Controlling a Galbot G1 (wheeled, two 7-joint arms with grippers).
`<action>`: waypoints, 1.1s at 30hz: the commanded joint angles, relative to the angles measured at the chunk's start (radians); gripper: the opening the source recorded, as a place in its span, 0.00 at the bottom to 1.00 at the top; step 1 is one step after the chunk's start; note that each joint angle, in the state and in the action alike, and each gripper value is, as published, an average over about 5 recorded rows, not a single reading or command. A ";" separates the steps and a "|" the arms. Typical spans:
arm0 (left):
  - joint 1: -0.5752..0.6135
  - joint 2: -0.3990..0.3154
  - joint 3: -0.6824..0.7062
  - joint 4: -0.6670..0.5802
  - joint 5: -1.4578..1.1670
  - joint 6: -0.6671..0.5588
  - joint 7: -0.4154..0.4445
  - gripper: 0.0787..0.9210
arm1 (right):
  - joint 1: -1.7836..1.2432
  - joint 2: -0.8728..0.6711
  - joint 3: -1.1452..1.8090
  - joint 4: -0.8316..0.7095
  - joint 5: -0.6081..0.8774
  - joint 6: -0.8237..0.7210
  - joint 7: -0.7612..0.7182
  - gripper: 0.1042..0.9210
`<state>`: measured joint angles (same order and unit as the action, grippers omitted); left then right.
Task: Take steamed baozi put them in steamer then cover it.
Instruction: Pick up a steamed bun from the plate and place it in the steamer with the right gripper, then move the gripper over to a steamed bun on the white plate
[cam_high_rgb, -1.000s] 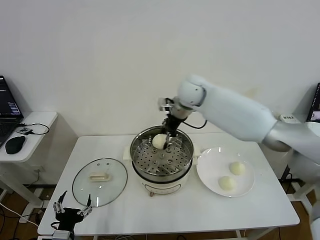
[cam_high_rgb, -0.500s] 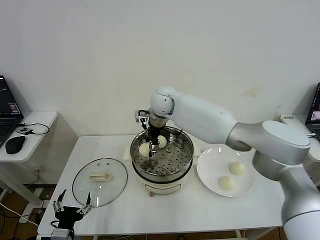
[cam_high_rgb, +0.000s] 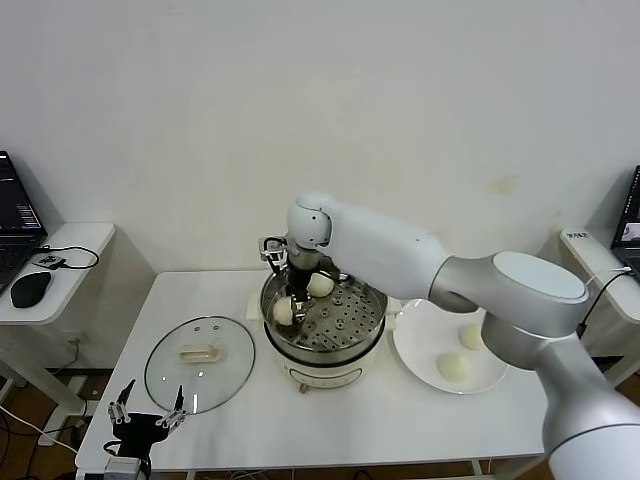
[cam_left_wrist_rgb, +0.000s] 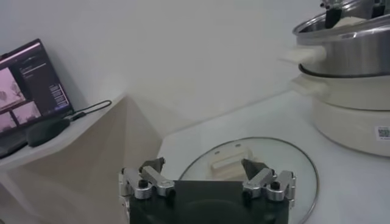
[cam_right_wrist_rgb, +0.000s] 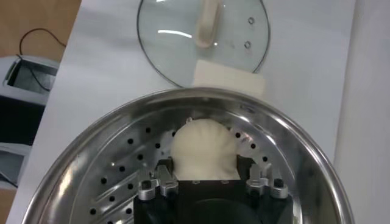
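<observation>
Right end effector (cam_high_rgb: 292, 308): reaches down into the steamer at its left inner side; the fingers stand spread on either side of one baozi. The wrist view shows that bun between the fingertips, sitting on the tray. Whether the pads touch the bun cannot be told.
Left end effector (cam_high_rgb: 146, 420): open, fingers wide apart, holding nothing; parked low at the front left corner of the table, just in front of the glass lid.
Baozi in the steamer: two. One (cam_high_rgb: 284, 312) lies between the right fingers near the left wall; the other (cam_high_rgb: 320, 285) lies toward the rear of the tray, close behind the end effector.
Baozi on the plate: two (cam_high_rgb: 453, 367) (cam_high_rgb: 472, 336), near each other but apart, on the white plate (cam_high_rgb: 420, 345) at the right part of the table.
Baozi appearance: small, round, smooth, cream-white, matte, with a slightly puckered top in the right wrist view (cam_right_wrist_rgb: 203, 148).
Steamer (cam_high_rgb: 325, 345): round polished steel pot, perforated steel tray inside, white base; stands at the middle of the table, uncovered.
Glass lid (cam_high_rgb: 200, 362): round, clear, with a pale bar handle; lies flat on the table left of the steamer, toward the front left.
Table (cam_high_rgb: 400, 420): white, flat, rectangular.
</observation>
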<state>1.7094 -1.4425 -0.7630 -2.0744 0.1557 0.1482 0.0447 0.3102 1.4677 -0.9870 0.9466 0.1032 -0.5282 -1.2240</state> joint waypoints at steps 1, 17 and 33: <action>0.001 0.000 0.001 -0.003 0.000 0.000 0.000 0.88 | 0.000 -0.024 0.007 0.024 0.006 -0.010 0.023 0.85; 0.016 0.005 0.006 -0.024 0.003 0.005 0.008 0.88 | 0.174 -0.630 0.101 0.524 0.047 0.031 -0.103 0.88; 0.024 0.003 0.023 -0.005 0.002 0.008 0.011 0.88 | -0.194 -1.043 0.301 0.661 -0.163 0.110 -0.096 0.88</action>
<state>1.7332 -1.4394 -0.7421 -2.0878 0.1575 0.1554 0.0552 0.3117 0.6527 -0.8078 1.5120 0.0466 -0.4485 -1.3108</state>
